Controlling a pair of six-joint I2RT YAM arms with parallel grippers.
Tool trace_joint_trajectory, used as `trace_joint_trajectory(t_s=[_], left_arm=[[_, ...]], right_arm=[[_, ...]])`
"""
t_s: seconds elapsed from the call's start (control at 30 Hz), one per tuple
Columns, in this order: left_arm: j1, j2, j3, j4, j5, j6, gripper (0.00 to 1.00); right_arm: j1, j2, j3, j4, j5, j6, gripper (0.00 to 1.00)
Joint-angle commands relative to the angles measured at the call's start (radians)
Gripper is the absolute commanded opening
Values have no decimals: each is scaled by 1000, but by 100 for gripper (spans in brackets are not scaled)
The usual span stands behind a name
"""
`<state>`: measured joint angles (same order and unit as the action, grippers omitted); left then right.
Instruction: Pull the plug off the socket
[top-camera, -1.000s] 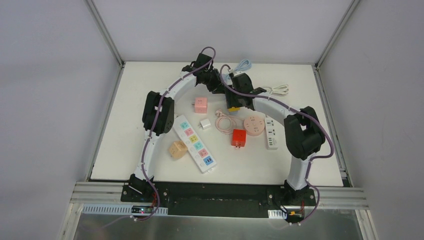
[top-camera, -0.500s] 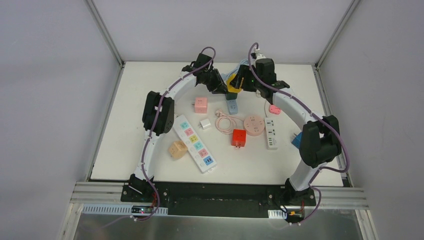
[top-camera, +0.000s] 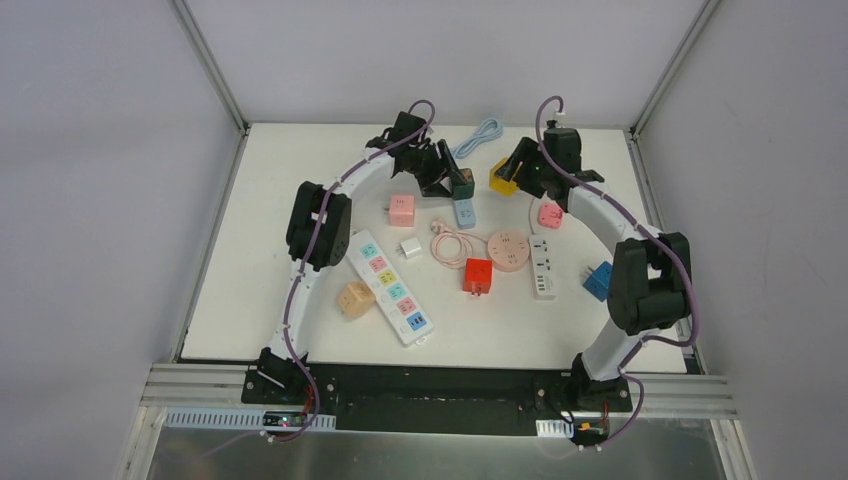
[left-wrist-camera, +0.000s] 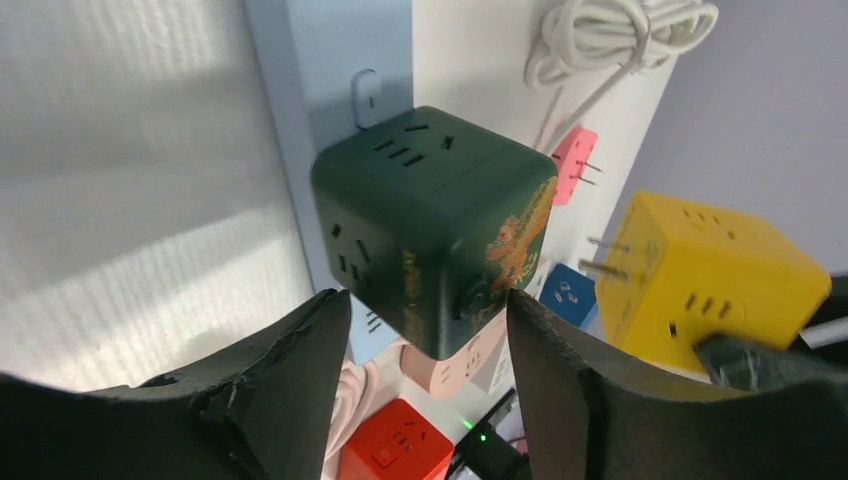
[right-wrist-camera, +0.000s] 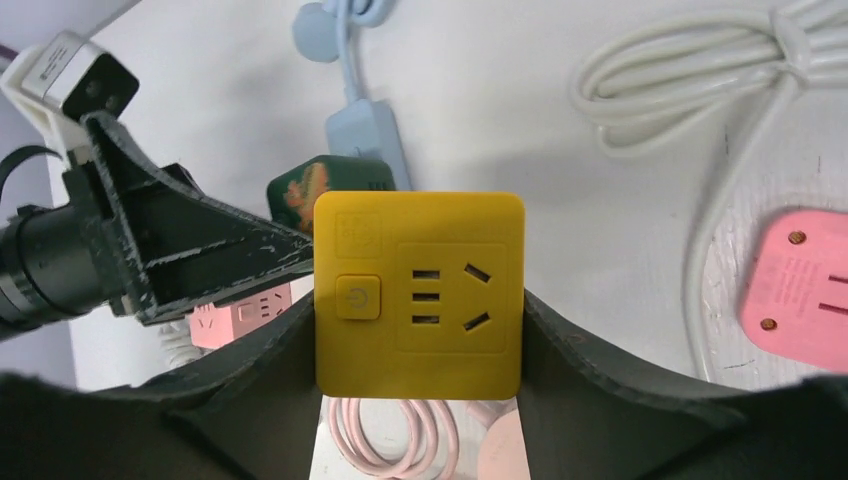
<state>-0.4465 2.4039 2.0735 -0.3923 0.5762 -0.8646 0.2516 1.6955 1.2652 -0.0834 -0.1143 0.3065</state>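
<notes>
A yellow cube plug (top-camera: 503, 176) is in my right gripper (top-camera: 512, 174), held up off the table at the back. In the right wrist view the cube (right-wrist-camera: 418, 290) fills the gap between the jaws of that gripper (right-wrist-camera: 418, 335). Its bare prongs show in the left wrist view (left-wrist-camera: 600, 255), apart from the dark green cube socket (left-wrist-camera: 430, 220). My left gripper (left-wrist-camera: 428, 300) is open around the green cube's lower part. The green cube (top-camera: 461, 183) rests against a light blue power strip (top-camera: 465, 212).
On the table lie a pink cube (top-camera: 402, 209), a white adapter (top-camera: 410, 247), a coiled pink cable (top-camera: 452, 243), a round pink socket (top-camera: 508, 250), a red cube (top-camera: 478, 275), a white strip (top-camera: 543, 266), a blue cube (top-camera: 598, 280) and a long multicolour strip (top-camera: 391, 286).
My right gripper has carried the yellow cube up and to the right, away from the green cube. My left gripper has opened at the green cube.
</notes>
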Motion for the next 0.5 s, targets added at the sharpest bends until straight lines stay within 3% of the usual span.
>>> trace_joint_trajectory(t_s=[0.0, 0.1, 0.23, 0.47], left_arm=[[-4, -9, -40, 166, 104, -19, 63], [13, -50, -70, 213, 103, -3, 67], [32, -116, -115, 229, 87, 64, 70], [34, -223, -268, 299, 1, 137, 70]], right_arm=[[-72, 49, 24, -28, -112, 134, 10], [-102, 96, 16, -33, -169, 164, 16], [-114, 151, 24, -62, -182, 173, 32], [-127, 183, 25, -109, -99, 184, 70]])
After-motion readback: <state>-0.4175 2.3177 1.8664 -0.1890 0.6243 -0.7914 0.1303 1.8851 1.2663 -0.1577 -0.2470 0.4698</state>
